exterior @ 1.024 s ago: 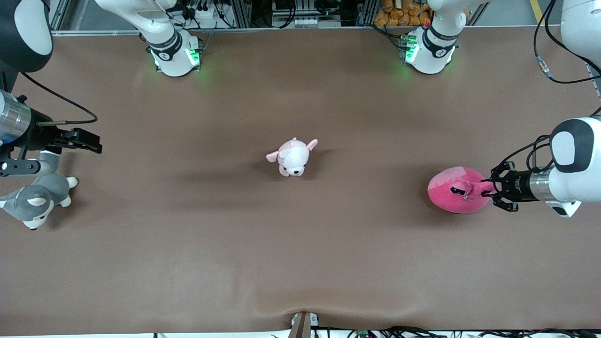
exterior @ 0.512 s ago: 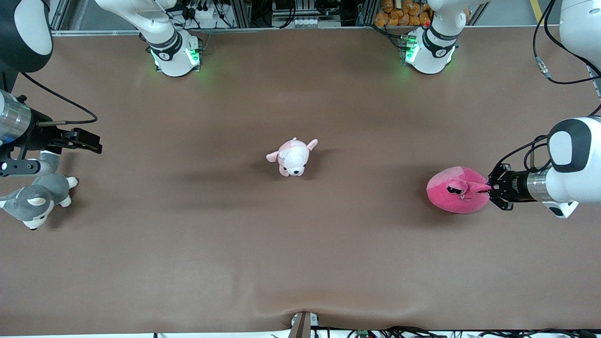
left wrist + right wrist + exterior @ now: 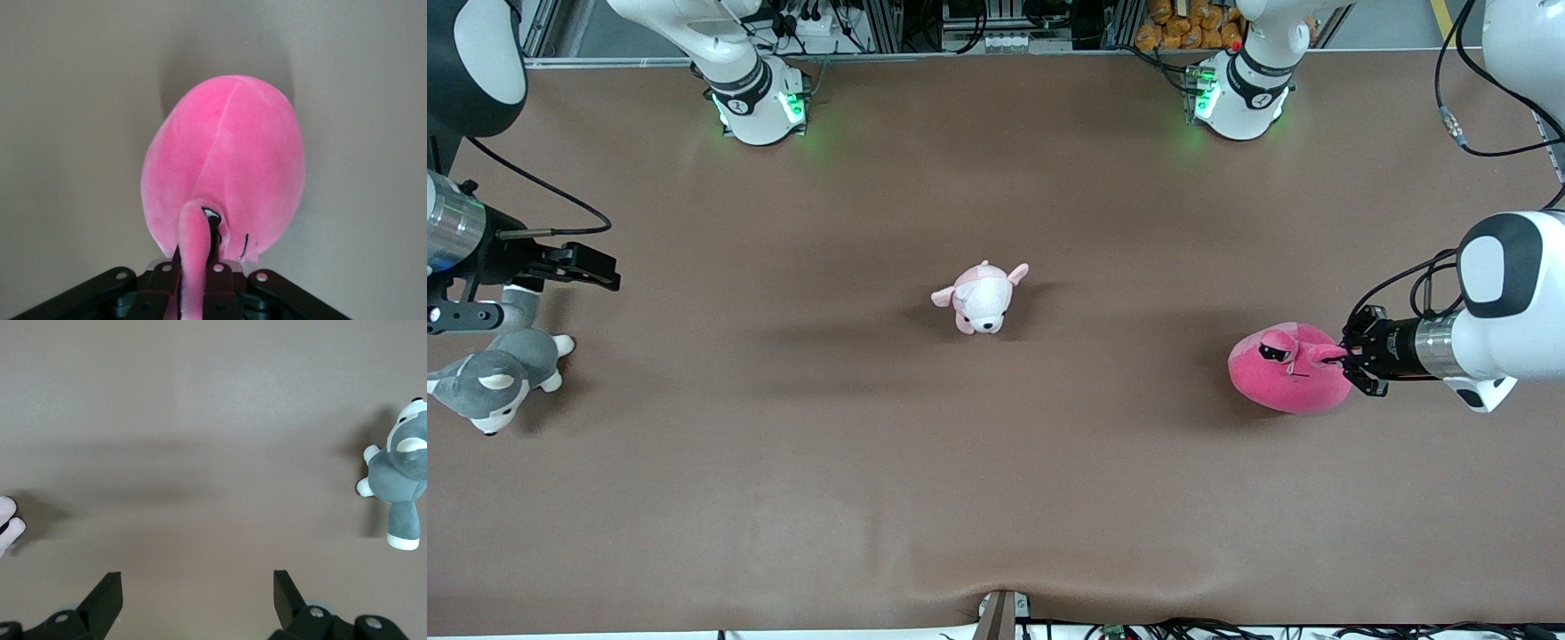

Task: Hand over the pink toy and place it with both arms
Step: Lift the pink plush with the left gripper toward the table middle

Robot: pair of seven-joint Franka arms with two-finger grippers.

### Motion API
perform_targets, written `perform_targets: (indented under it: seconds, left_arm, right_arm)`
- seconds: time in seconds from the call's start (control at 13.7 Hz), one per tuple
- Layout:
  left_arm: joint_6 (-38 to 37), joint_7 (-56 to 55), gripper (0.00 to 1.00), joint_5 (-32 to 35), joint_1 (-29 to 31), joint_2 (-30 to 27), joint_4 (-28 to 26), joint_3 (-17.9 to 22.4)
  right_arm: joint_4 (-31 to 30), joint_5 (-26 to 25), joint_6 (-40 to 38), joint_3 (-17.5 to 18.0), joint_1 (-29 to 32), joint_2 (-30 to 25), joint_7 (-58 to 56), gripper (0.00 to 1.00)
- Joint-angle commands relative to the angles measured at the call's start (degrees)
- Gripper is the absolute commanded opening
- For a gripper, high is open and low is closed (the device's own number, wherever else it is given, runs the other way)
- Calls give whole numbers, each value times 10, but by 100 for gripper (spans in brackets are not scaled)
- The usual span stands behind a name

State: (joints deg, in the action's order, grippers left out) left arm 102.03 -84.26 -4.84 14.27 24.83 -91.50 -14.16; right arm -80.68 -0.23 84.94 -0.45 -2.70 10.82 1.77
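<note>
The pink toy, a round hot-pink plush with dark slanted eyes, is at the left arm's end of the table. My left gripper is shut on one of its floppy ears, and the toy's face is turned up toward the front camera. In the left wrist view the ear runs between the shut fingers of the left gripper, with the toy's body hanging past them. My right gripper waits open at the right arm's end, above the table, with nothing between its fingers.
A pale pink-and-white puppy plush sits at the table's middle; its edge also shows in the right wrist view. A grey-and-white husky plush lies near the right gripper. Brown table cloth covers everything.
The left gripper closed on the pink toy's ear and drew it up; the toy rolled so its eyes face up and shifted slightly toward the table's middle. The right arm has not moved.
</note>
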Motion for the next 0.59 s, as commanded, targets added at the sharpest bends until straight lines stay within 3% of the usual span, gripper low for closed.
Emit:
perform_targets:
  seconds: [0.0,0.29,0.51]
  left_arm:
    - [-52,7,0,-14,1,-27,16,-3]
    - [-130,-6,0,-60,3,-32,76,-18]
    - [-133,-108,0,-91,1,-50,90,-63]
  right_arm:
    - [7,1,-1,1,2,2,2,100]
    - [7,1,-1,1,1,2,2,100]
    - [7,1,0,1,1,2,2,100]
